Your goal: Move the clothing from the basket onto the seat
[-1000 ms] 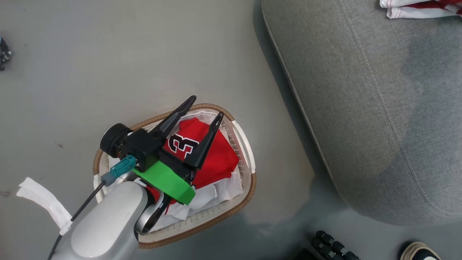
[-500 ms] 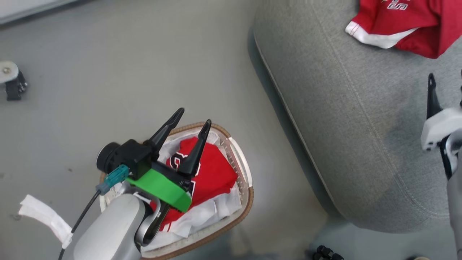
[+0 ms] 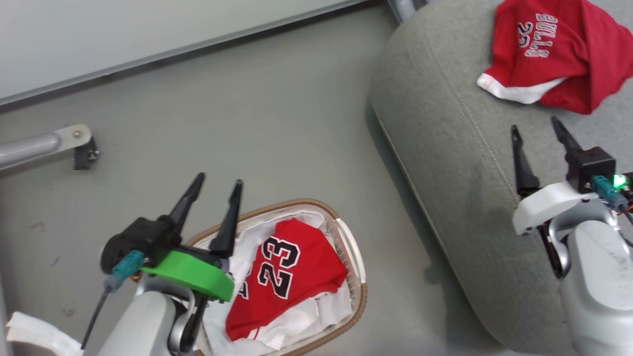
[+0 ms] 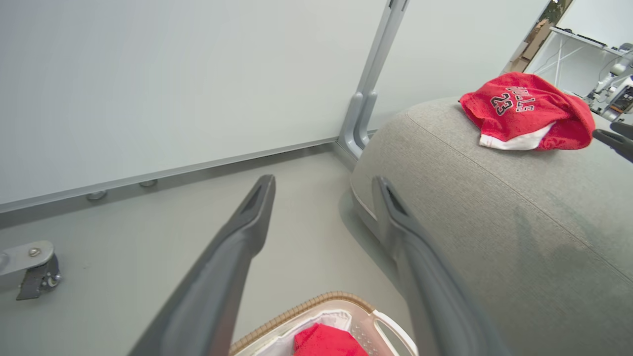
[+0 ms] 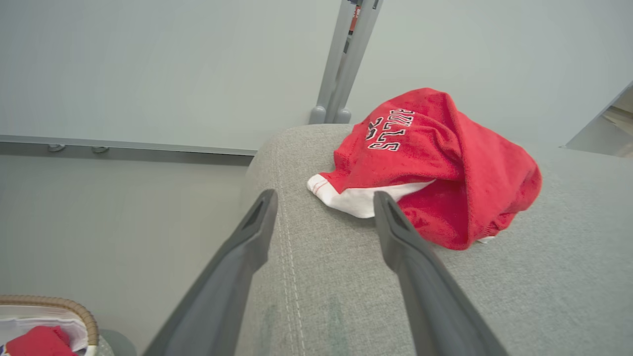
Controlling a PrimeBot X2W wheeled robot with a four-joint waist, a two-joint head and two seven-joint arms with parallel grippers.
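Floor (image 3: 272, 123) smooth grey; white wall panel (image 3: 148, 39); seat (image 3: 445, 163) grey fabric; L end effector (image 3: 219, 179), R end effector (image 3: 535, 124) released.

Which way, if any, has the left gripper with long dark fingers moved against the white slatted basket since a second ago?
Yes. Against the white slatted basket, the left gripper has shifted left, to its left rim, uncovering the red 23 garment.

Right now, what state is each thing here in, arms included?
BULLS 23 garment: crumpled, lying on the seat.
Large-23 garment: loosely folded, lying in the basket.
Basket: upright on the floor, the large-23 garment and white cloth inside.
Seat: bearing one garment.
Left gripper: open, holding nothing.
Right gripper: open, holding nothing.
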